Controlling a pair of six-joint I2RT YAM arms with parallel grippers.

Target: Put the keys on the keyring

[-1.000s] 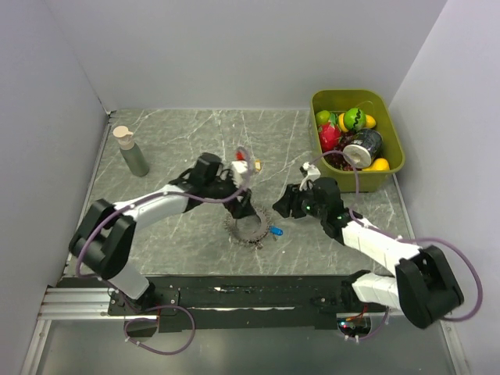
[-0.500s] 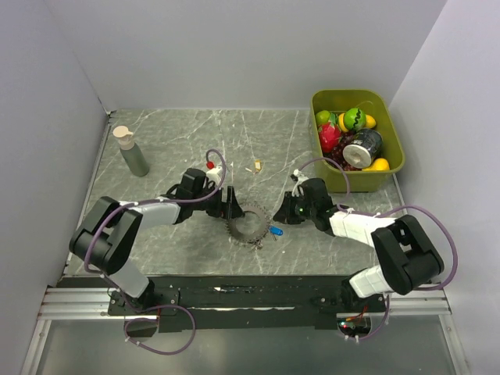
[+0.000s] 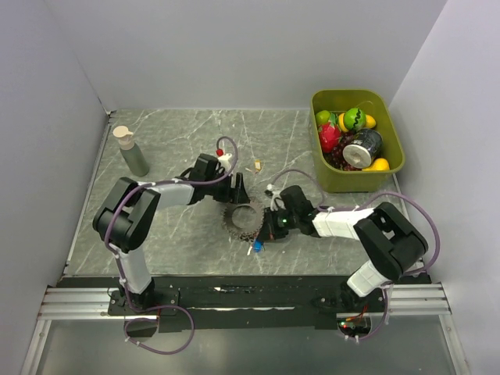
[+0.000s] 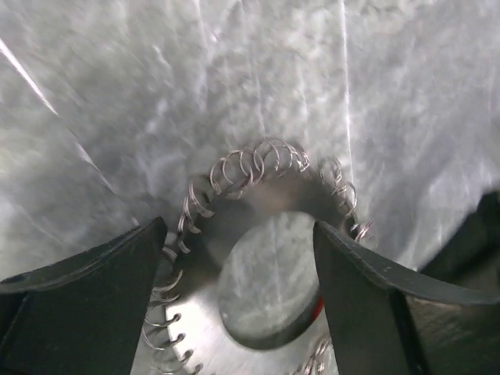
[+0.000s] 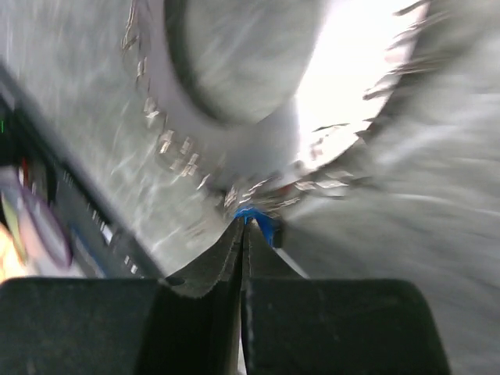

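The keyring (image 3: 232, 219) lies flat mid-table, a wide metal ring fringed with small silvery wire loops. My left gripper (image 3: 238, 192) is open at its far edge. In the left wrist view its fingers (image 4: 94, 297) straddle the keyring (image 4: 199, 328), whose red tag (image 4: 316, 303) shows by the right finger. My right gripper (image 3: 267, 231) reaches in from the right, low at the ring's near-right edge. In the right wrist view it (image 5: 244, 224) is shut, with the blue key (image 5: 262, 224) pinched at the very tips against the keyring (image 5: 344, 86). That blue key (image 3: 255, 247) is right at their tips. A tan key (image 3: 256, 165) lies farther back.
A green bin (image 3: 393, 166) holding toy fruit and a can stands at the back right. A grey bottle (image 3: 133, 152) is upright at the back left. Grey walls close in the table on three sides.
My right gripper closed and slid left along the ring's near edge, and the blue key moved left and nearer with it. My left gripper came down over the keyring's far edge.
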